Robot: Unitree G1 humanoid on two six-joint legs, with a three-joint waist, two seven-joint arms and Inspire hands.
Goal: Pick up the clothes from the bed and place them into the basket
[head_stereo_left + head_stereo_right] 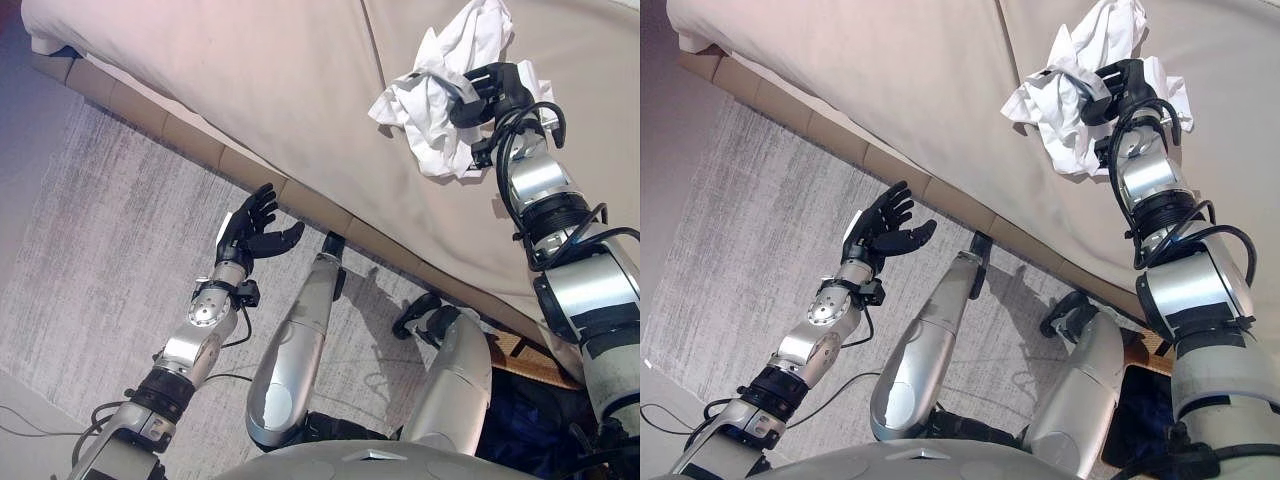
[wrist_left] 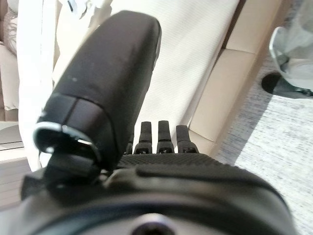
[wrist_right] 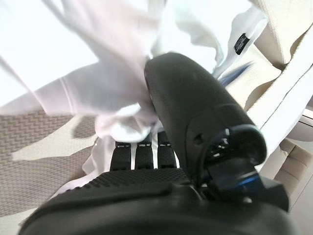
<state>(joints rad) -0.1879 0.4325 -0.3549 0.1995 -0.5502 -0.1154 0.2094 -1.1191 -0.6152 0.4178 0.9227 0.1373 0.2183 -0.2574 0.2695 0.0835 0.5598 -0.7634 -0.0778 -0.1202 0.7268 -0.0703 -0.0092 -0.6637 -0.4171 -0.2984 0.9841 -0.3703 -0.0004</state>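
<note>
The right robot hand (image 1: 490, 85) is sunk in the white cloth (image 1: 440, 90), so its fingertips are hidden in the folds; in the right wrist view the cloth runs off the frame on several sides. The bed (image 1: 250, 80) is cut off by the top and side edges of the eye views. A dark bundle (image 1: 1145, 415) beside the right arm is too obscured to identify.

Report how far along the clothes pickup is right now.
Under way: the right hand is closing on a crumpled white garment over the beige bed. Being grasped: that one garment. Left: getting it into the basket. The left hand is open and empty over the grey rug.
</note>
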